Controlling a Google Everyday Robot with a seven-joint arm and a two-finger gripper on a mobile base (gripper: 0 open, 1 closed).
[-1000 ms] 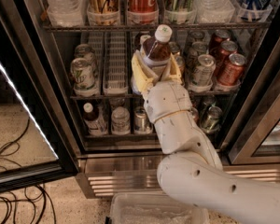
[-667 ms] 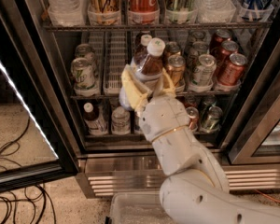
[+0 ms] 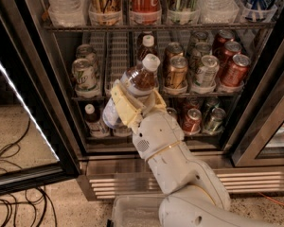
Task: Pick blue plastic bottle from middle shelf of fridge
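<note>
While the hand (image 3: 136, 102) grips the tilted bottle (image 3: 142, 77) tight, pull it slowly near; miss the cans (image 3: 176, 73).

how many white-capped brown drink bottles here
3: the blue plastic bottle tilted in the gripper before the middle shelf; a second bottle upright on it; a third bottle lower left. Others may be hidden.

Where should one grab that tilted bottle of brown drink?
Around its wide labelled middle, from the front, as the claw does now just outside the fridge: the blue plastic bottle has a round body that fills the grasp; its neck tapers.
</note>
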